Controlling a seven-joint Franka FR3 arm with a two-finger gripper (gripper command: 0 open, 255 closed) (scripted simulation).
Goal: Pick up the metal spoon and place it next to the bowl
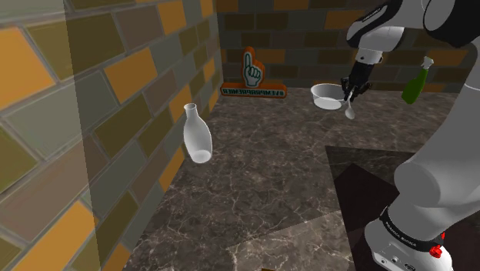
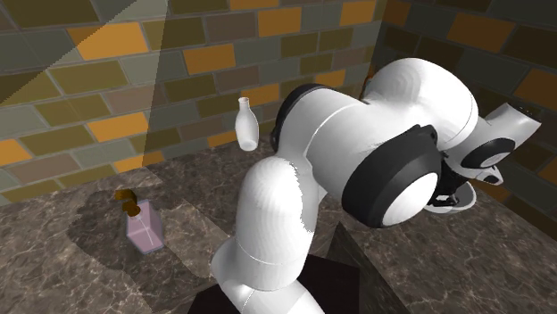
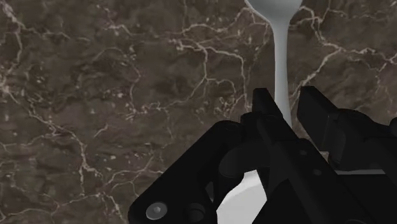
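Note:
My black gripper [image 1: 351, 92] hangs above the dark marble counter, shut on the handle of a pale grey spoon [image 1: 349, 108]. The spoon points down with its scoop end lowest, clear of the surface. In the wrist view the two fingers [image 3: 266, 108] clasp the spoon [image 3: 280, 57] between them, and its scoop end points away over the marble. A white bowl [image 1: 327, 95] sits on the counter right beside the gripper, on the shoulder view's left of it. In the second exterior view the bowl [image 2: 451, 207] peeks out behind the arm.
A white vase [image 1: 196, 136] stands near the brick wall. A green bottle [image 1: 416, 81] stands to the right of the gripper in the shoulder view. An orange foam-finger sign [image 1: 252, 79] stands at the back wall. A pinkish bottle with a brown stopper [image 2: 143, 226] stands farther off.

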